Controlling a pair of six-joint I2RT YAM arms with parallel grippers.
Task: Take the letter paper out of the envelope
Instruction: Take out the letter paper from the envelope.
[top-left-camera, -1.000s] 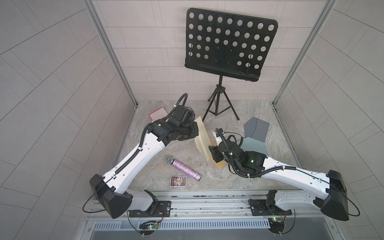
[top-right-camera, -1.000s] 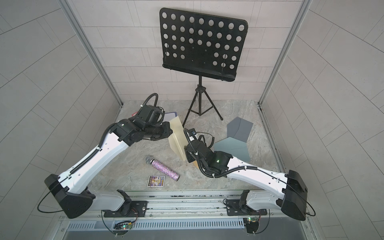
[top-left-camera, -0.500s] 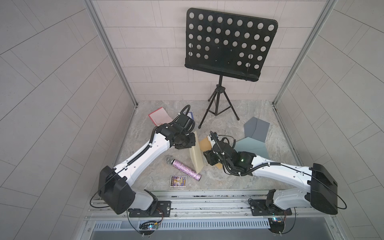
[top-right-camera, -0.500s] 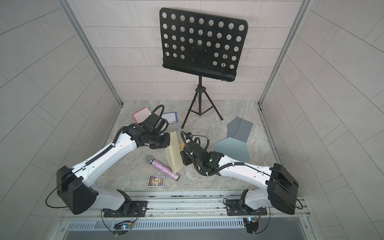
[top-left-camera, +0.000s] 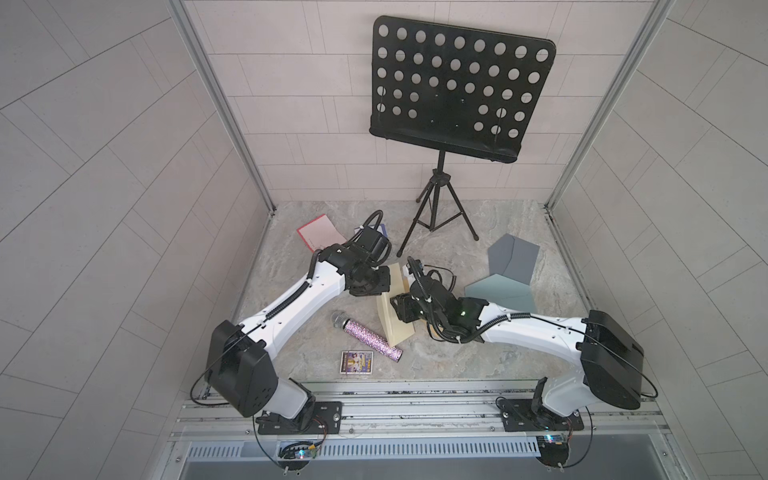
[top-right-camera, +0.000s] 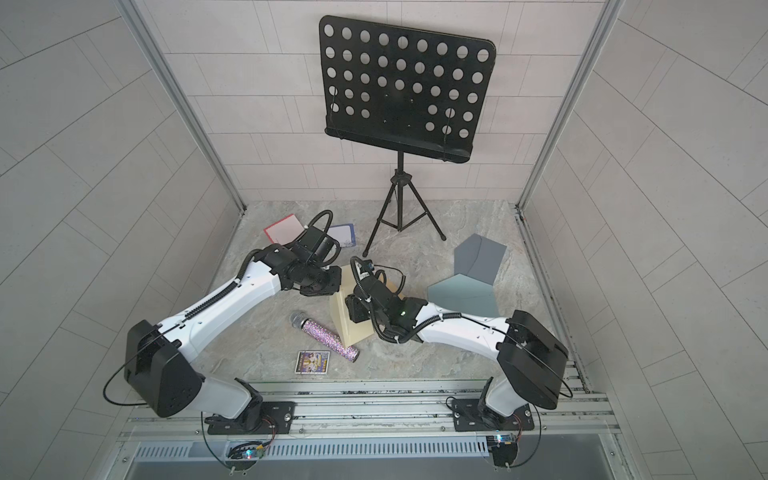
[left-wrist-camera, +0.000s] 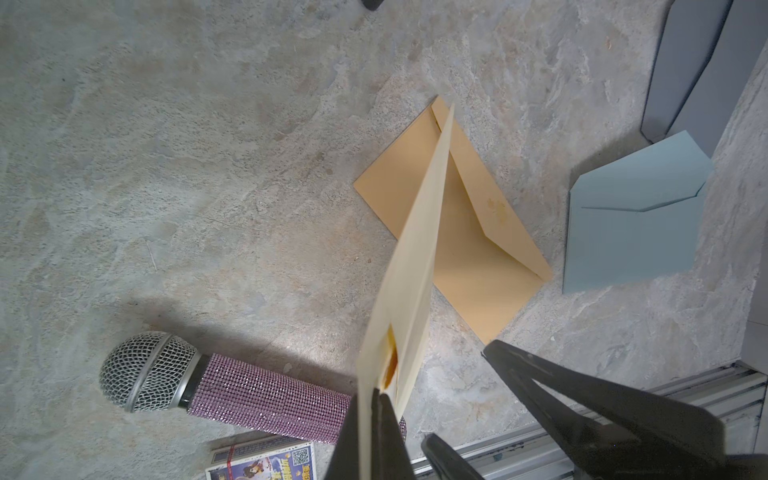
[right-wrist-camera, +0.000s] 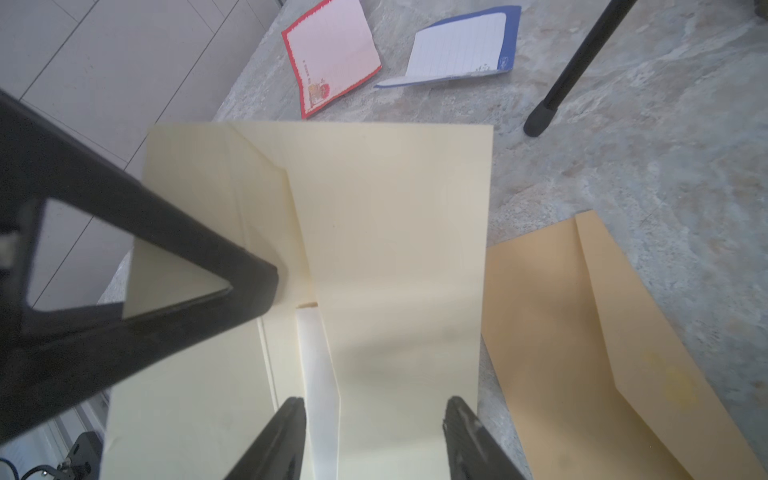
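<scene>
Count: four envelopes, two loose lined sheets, one microphone, one picture card, one music stand. Cream envelope (right-wrist-camera: 395, 228), smooth stiff paper with angled fold lines, is held on edge over the desk (top-left-camera: 457, 353), a grey marbled stone-look surface; whether its lower corner touches down is unclear. Left pincer (left-wrist-camera: 376, 405) is clenched on one edge of it. Right pincer (right-wrist-camera: 376, 415) is released, jaws parted in front of the envelope's face; contact of the pads cannot be told. Letter paper (right-wrist-camera: 318, 374) is seen only as a narrow white strip in the gap between the envelope's panels, the rest hidden inside. Tan envelope (left-wrist-camera: 469, 249) lies flat, flap folded over, just beside the cream one. Pale blue envelope (top-left-camera: 498, 291) and dark grey envelope (top-left-camera: 513, 259) lie flat and overlapping, nearer the right arm. Red-bordered sheet (right-wrist-camera: 332, 54) and blue-bordered sheet (right-wrist-camera: 461, 45) lie at the back, one corner of each lifted. Microphone (top-left-camera: 368, 336) has a mesh head and a purple rhinestone barrel. Picture card (top-left-camera: 356, 361) lies near its tail; the print is too small to read. Music stand (top-left-camera: 453, 87) is a black perforated plate on a tripod. In both top views the wrists cover the fingertips.
</scene>
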